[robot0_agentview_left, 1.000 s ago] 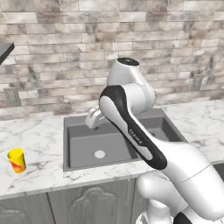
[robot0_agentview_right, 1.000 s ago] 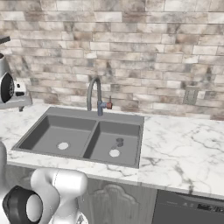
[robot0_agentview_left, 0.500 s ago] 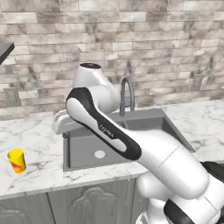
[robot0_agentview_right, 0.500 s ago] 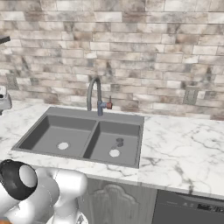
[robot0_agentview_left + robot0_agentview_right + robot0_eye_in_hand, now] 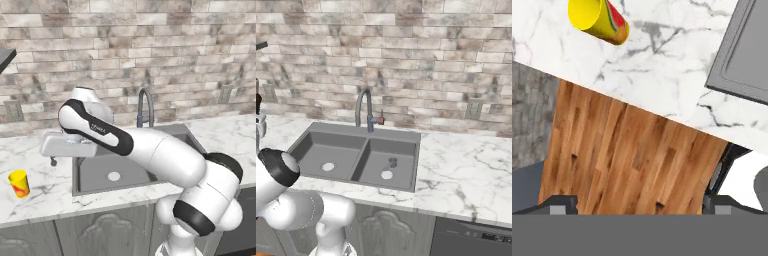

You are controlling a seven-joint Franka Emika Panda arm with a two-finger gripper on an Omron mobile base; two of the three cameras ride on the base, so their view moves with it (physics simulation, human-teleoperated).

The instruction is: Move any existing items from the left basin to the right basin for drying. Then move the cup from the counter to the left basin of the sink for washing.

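I have the arm swung out over the counter (image 5: 45,192) at the sink's (image 5: 406,137) left side, with the gripper (image 5: 53,161) hanging above the marble between the left basin (image 5: 100,172) and the cup (image 5: 19,183). From the hand, the cup (image 5: 598,20) sits at about eleven o'clock, upright on the counter (image 5: 662,70), and a corner of the sink (image 5: 743,55) shows at two o'clock. In the left base view the cup stands at about eight o'clock from the gripper, near but clearly apart from it. Only the outer shoulders of the fingers peek up at the bottom of the hand picture, set wide, so I judge the jaws released with nothing between them, though the tips themselves are cut off. A small grey knob-like object (image 5: 392,162) lies in the right basin (image 5: 387,165), just above its drain, while the left basin (image 5: 328,152) shows only its pale drain, so I take the first half of the job as settled. The cup looks light, stiff and smooth, likely thin plastic, so it could tip or skid if I nudge it off-centre. Its taper narrows downward, so I would close across the wall just below the rim, gently, with the fingers either side of it rather than pinching the lip.
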